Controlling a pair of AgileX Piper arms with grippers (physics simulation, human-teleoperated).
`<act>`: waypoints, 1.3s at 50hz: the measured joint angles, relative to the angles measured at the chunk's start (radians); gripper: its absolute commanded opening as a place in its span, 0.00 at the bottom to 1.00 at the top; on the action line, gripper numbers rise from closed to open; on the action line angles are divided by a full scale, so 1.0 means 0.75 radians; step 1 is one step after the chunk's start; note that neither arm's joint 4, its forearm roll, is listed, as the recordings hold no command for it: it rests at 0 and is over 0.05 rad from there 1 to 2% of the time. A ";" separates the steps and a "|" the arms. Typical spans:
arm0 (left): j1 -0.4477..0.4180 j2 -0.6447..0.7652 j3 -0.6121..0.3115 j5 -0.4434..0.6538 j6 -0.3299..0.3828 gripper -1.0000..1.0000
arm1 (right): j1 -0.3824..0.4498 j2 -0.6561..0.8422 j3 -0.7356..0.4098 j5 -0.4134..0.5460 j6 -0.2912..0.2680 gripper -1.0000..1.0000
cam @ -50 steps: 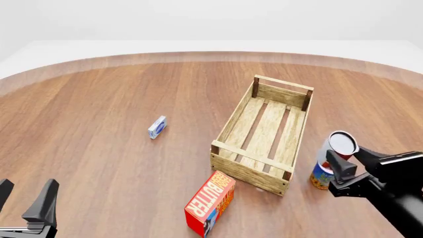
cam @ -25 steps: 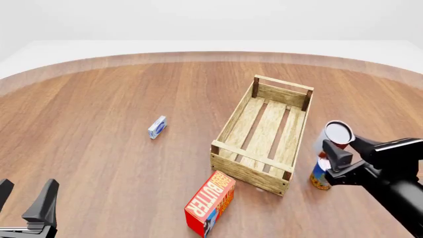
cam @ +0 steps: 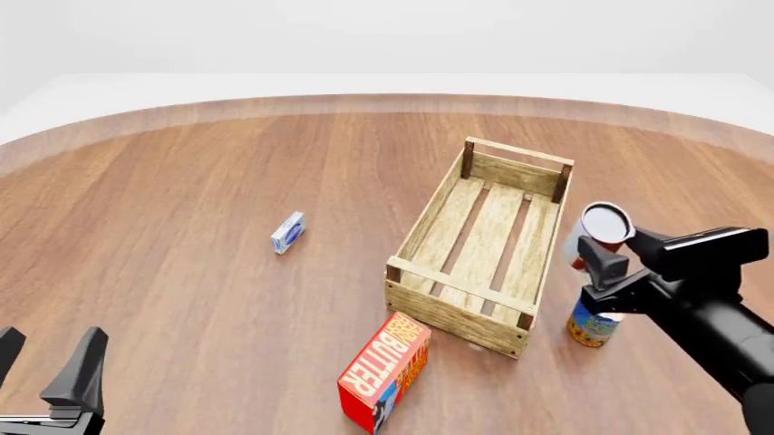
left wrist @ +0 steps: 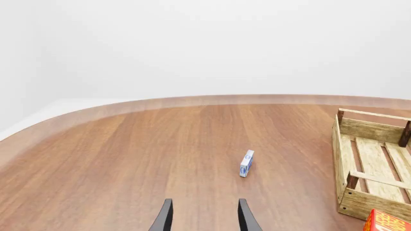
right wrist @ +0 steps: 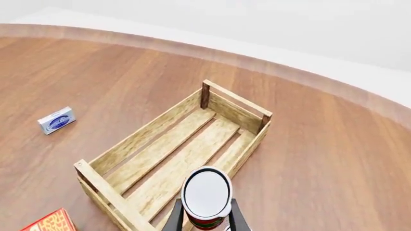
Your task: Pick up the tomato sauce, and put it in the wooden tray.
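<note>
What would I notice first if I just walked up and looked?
Probably the big wooden tray in the middle of the table, with nothing in it. Right beside it, the right gripper holds the tomato sauce in the air by the tray's right side. The bright red butter box lies in front of the tray.

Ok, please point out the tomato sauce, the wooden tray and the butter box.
tomato sauce (right wrist: 207,192), right wrist view, silver-white top.
wooden tray (cam: 485,237), front view, middle floor slat.
butter box (cam: 390,364), front view, red lettered face.
</note>
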 measured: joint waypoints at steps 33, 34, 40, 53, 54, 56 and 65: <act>0.000 0.000 0.000 0.000 0.000 1.00 | 0.023 0.177 -0.073 -0.108 -0.012 0.00; 0.000 0.000 0.000 0.000 0.000 1.00 | 0.024 0.183 -0.075 -0.112 -0.012 0.00; 0.000 0.000 0.000 0.000 0.000 1.00 | 0.027 0.218 -0.086 -0.135 -0.012 0.00; 0.000 0.000 0.000 0.000 0.000 1.00 | 0.031 0.290 -0.119 -0.174 -0.015 0.00; 0.000 0.000 0.000 0.000 0.000 1.00 | 0.031 0.295 -0.122 -0.176 -0.015 0.00; 0.000 0.000 0.000 0.000 0.000 1.00 | 0.031 0.304 -0.128 -0.180 -0.016 0.00; 0.000 0.000 0.000 0.000 0.000 1.00 | 0.034 0.348 -0.148 -0.204 -0.016 0.00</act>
